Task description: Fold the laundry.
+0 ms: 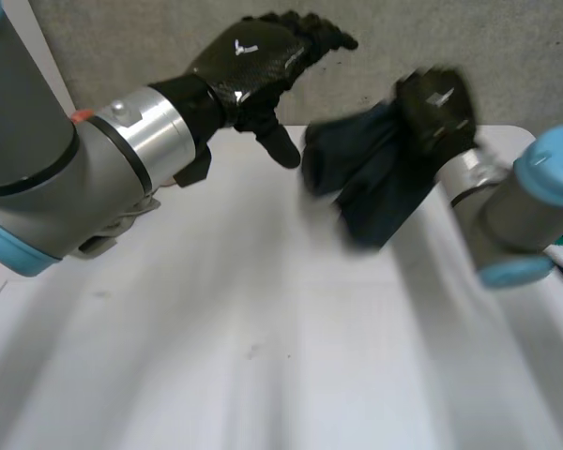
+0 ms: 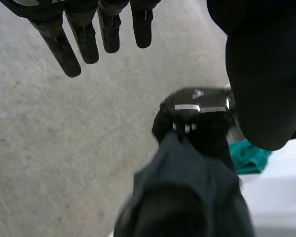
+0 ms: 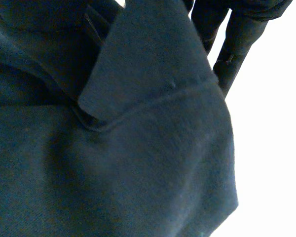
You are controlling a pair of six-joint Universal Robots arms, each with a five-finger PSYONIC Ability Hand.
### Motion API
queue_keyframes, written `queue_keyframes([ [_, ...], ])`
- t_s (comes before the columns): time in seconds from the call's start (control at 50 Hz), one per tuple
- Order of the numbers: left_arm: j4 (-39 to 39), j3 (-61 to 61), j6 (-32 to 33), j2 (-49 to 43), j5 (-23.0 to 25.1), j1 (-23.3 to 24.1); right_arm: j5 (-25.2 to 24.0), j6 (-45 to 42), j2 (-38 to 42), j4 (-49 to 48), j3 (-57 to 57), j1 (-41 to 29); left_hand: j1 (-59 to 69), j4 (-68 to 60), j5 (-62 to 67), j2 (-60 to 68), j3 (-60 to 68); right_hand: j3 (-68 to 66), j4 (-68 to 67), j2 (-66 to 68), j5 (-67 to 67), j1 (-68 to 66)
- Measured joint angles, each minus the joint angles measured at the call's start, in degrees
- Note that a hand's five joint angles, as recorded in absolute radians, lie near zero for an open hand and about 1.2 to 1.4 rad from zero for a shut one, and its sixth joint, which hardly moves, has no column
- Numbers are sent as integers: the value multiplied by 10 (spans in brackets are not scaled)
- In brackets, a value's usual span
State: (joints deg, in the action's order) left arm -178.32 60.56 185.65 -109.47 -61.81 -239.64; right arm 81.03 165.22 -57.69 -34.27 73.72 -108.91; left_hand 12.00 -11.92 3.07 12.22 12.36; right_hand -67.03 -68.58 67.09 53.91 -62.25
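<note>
The right hand point(image 1: 438, 101) is gripping the dark cloth point(image 1: 371, 178) by a bunched upper part, and the cloth is hanging above the far side of the table point(image 1: 216, 356). The left hand point(image 1: 253, 66) is hovering just beside it, fingers loosely extended and holding nothing. The cloth is draping limp, so I am judging it soft and light. A free hemmed corner is likely offering the best second hold.

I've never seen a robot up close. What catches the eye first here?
A dark blue cloth dangles bunched from the right hand, over the far side of the white table. Beside it the left hand hangs in the air with straight, empty fingers.
</note>
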Motion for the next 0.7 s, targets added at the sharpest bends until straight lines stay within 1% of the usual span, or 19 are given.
queue_keyframes([
  [0.08, -1, -9, -1, 4, -8, 0, -3, 21, 0, -26, -34, 53, 0, 0, 0, 0, 0, 0, 0, 0, 0, 0],
  [0.1, -1, -13, -1, 5, -11, 1, -5, 36, 5, -45, -52, 85, 0, 0, 0, 0, 0, 0, 0, 0, 3, 0],
  [0.18, -1, -16, -1, 6, -14, 3, -16, 62, 33, -79, -86, 152, 0, 0, 0, 0, 0, -4, 0, 0, 11, 0],
  [0.26, -1, -13, -1, 5, -15, 5, -48, 78, 88, -97, -124, 210, 0, 0, 0, 0, 0, -7, 0, 2, 15, 0],
  [0.3, -1, -8, -1, 2, -14, 6, -79, 83, 137, -102, -154, 244, 0, 0, 0, 0, 0, -8, -1, 3, 15, 0],
  [0.34, -1, -6, -1, 1, -14, 7, -92, 84, 159, -102, -166, 257, 0, 0, 0, 0, 0, -8, -1, 3, 15, 0],
  [0.38, -1, 1, -1, -3, -14, 8, -127, 85, 218, -100, -195, 292, 0, 0, 0, 0, 0, -8, -1, 3, 15, 0],
  [0.46, -1, 9, -1, -11, -14, 11, -160, 83, 279, -94, -212, 335, 0, 0, 0, 0, 0, -8, -1, 3, 15, 0],
  [0.56, -1, 14, 1, -19, -15, 18, -184, 79, 300, -85, -201, 375, 0, 0, 0, 0, 0, -8, -2, 3, 26, 0],
  [0.6, -1, 15, 1, -20, -15, 21, -191, 79, 297, -82, -197, 383, 0, 0, 0, 0, 0, -8, -3, 3, 26, 0],
  [0.7, 0, 16, 2, -20, -15, 32, -230, 81, 272, -65, -186, 406, 0, 0, 0, 0, 0, -8, -3, 3, 26, 0],
])
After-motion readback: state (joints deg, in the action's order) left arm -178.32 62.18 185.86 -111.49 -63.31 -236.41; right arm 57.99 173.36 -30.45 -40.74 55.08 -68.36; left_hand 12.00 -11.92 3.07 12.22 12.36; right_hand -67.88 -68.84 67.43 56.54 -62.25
